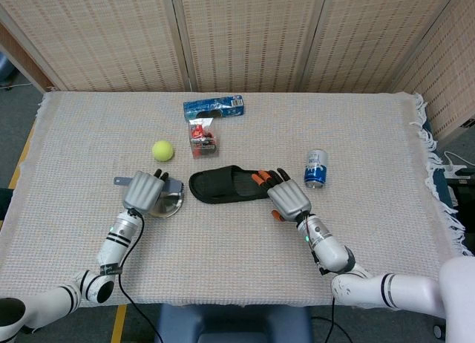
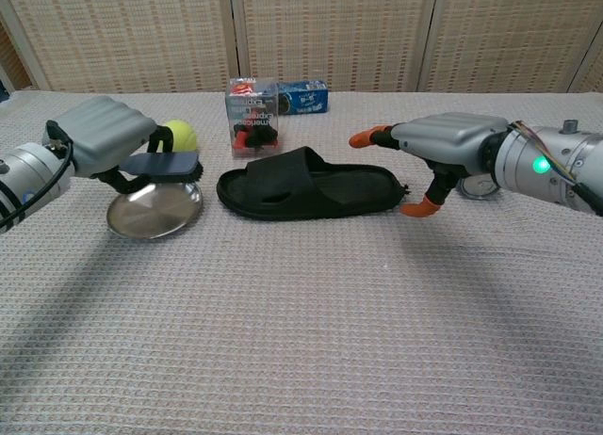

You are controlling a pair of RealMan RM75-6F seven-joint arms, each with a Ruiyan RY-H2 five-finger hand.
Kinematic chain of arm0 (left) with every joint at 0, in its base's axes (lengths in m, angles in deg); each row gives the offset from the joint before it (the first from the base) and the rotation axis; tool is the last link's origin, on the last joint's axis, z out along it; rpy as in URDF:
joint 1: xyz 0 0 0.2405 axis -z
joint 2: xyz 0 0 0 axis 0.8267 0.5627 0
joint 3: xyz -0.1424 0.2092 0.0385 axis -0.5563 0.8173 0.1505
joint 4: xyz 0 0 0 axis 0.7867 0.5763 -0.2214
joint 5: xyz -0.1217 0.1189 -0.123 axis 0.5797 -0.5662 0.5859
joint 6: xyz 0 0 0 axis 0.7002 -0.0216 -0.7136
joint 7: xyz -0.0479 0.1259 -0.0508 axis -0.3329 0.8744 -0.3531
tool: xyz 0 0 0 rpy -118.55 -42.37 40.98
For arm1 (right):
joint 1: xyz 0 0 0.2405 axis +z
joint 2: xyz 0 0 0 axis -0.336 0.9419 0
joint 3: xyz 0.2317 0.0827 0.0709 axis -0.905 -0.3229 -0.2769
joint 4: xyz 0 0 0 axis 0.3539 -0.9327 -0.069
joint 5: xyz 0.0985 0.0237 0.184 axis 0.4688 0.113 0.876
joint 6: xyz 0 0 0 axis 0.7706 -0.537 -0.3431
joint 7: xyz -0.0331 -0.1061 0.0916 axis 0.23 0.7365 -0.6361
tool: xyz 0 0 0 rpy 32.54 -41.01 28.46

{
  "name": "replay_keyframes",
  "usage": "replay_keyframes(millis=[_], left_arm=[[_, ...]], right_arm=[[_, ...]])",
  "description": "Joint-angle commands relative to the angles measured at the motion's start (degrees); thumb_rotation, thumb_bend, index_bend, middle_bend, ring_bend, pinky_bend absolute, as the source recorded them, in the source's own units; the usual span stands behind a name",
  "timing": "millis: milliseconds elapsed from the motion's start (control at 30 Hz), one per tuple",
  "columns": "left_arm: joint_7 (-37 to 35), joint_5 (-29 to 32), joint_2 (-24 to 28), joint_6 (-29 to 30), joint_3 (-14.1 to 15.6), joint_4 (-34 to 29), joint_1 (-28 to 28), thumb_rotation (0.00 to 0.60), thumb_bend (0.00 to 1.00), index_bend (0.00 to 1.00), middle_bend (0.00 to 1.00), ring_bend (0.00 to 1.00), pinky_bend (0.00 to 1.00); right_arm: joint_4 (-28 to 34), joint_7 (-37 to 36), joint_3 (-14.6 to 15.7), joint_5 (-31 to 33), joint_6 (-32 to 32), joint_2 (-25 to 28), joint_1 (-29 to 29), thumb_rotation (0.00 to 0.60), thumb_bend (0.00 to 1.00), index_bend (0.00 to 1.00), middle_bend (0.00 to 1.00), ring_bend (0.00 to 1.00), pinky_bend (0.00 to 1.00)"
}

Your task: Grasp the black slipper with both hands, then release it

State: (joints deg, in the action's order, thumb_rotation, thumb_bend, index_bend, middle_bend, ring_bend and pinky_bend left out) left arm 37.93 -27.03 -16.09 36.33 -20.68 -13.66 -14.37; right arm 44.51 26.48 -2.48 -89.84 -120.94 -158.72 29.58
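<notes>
The black slipper (image 1: 228, 185) (image 2: 307, 185) lies flat on the table cloth, toe end to the left, touched by neither hand. My left hand (image 1: 146, 192) (image 2: 111, 139) hovers over the metal dish to the slipper's left, holding a grey-blue brush. Raised just off the slipper's heel end, my right hand (image 1: 286, 197) (image 2: 445, 145) has its orange-tipped fingers spread and holds nothing.
A round metal dish (image 1: 171, 203) (image 2: 154, 212) sits under the left hand. A tennis ball (image 1: 162, 151) (image 2: 179, 134), a clear box of red items (image 1: 201, 136) (image 2: 252, 116) and a blue packet (image 1: 214, 106) (image 2: 302, 96) lie behind the slipper. A blue can (image 1: 315, 169) lies on its side by the right hand.
</notes>
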Motion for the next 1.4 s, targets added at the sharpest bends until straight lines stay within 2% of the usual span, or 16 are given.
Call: replay_keyframes(millis=[33, 267, 400, 500, 567, 700, 900, 1033, 1100, 1133, 1200, 1267, 1333, 1400], left_arm=[[-0.2, 0.4, 1.0, -0.1, 1.3, -0.1, -1.5, 0.600, 0.41, 0.47, 0.55, 0.81, 1.00], [1.7, 1.4, 0.4, -1.5, 2.3, 0.0, -2.8, 0.600, 0.41, 0.45, 0.52, 0.81, 1.00], [3.5, 2.2, -0.2, -3.5, 2.7, 0.7, -2.7, 0.600, 0.41, 0.38, 0.47, 0.81, 1.00], [3.5, 2.5, -0.5, -4.5, 2.6, 1.4, -2.5, 0.600, 0.41, 0.28, 0.41, 0.80, 1.00], [3.4, 2.8, -0.4, -5.1, 2.4, 1.3, -2.4, 0.600, 0.40, 0.22, 0.32, 0.80, 1.00], [3.4, 3.0, 0.4, -5.5, 2.1, -0.4, -2.4, 0.600, 0.40, 0.17, 0.20, 0.80, 1.00], [4.5, 2.5, 3.2, -4.0, 2.0, -6.3, -2.9, 0.600, 0.40, 0.15, 0.13, 0.80, 1.00], [6.2, 2.5, 6.8, -1.7, 1.6, -13.6, -3.8, 0.600, 0.41, 0.13, 0.11, 0.79, 1.00], [6.4, 1.9, 9.2, 0.5, 1.7, -17.9, -4.8, 0.600, 0.41, 0.11, 0.09, 0.75, 1.00], [5.7, 1.6, 11.4, 2.1, 1.9, -21.5, -6.0, 0.600, 0.40, 0.09, 0.08, 0.67, 0.99], [2.2, 1.0, 16.0, 4.4, 2.7, -28.1, -8.7, 0.600, 0.40, 0.06, 0.04, 0.45, 0.88], [-8.0, -2.3, 23.0, 7.1, 5.3, -35.7, -13.1, 0.600, 0.39, 0.03, 0.02, 0.19, 0.57], [-22.1, -9.1, 29.0, 12.9, 9.4, -38.7, -18.8, 0.600, 0.39, 0.02, 0.02, 0.06, 0.37], [-32.4, -14.3, 31.5, 19.9, 12.8, -36.0, -24.2, 0.600, 0.39, 0.01, 0.02, 0.01, 0.26]], right_arm=[[5.8, -0.5, -1.0, -2.4, -4.1, 4.8, -1.8, 0.600, 0.22, 0.00, 0.00, 0.00, 0.00], [8.7, 1.0, -1.0, -0.3, -5.0, 7.1, -2.2, 0.600, 0.22, 0.00, 0.00, 0.00, 0.00], [8.8, 2.2, -0.3, 0.0, -5.1, 6.8, -2.2, 0.600, 0.22, 0.00, 0.00, 0.00, 0.00], [8.7, 2.7, 0.1, 0.4, -5.0, 6.5, -2.2, 0.600, 0.22, 0.00, 0.00, 0.00, 0.00], [8.6, 3.4, 0.5, 0.7, -4.7, 6.3, -2.0, 0.600, 0.22, 0.00, 0.00, 0.00, 0.00], [8.7, 4.1, 0.7, 0.9, -5.1, 6.1, -2.0, 0.600, 0.22, 0.00, 0.00, 0.00, 0.00], [9.9, 4.0, 0.7, 0.2, -6.3, 6.8, -2.5, 0.600, 0.22, 0.00, 0.00, 0.00, 0.00], [11.8, 3.8, 1.1, -1.0, -7.9, 8.6, -3.5, 0.600, 0.22, 0.00, 0.00, 0.00, 0.00], [13.3, 3.5, 1.9, -2.3, -9.3, 10.1, -4.7, 0.600, 0.22, 0.00, 0.00, 0.00, 0.00], [14.6, 2.9, 2.6, -3.7, -10.7, 11.2, -6.0, 0.600, 0.22, 0.00, 0.00, 0.00, 0.00], [16.8, 1.1, 4.3, -6.0, -12.8, 13.1, -8.6, 0.600, 0.22, 0.00, 0.00, 0.00, 0.00], [19.8, -1.2, 7.3, -8.9, -15.4, 15.8, -12.4, 0.600, 0.22, 0.00, 0.00, 0.00, 0.00], [21.4, -2.5, 11.5, -14.5, -19.8, 18.1, -17.1, 0.600, 0.20, 0.00, 0.00, 0.00, 0.00], [20.3, -3.1, 15.7, -20.9, -25.5, 19.0, -22.2, 0.600, 0.18, 0.00, 0.00, 0.00, 0.00]])
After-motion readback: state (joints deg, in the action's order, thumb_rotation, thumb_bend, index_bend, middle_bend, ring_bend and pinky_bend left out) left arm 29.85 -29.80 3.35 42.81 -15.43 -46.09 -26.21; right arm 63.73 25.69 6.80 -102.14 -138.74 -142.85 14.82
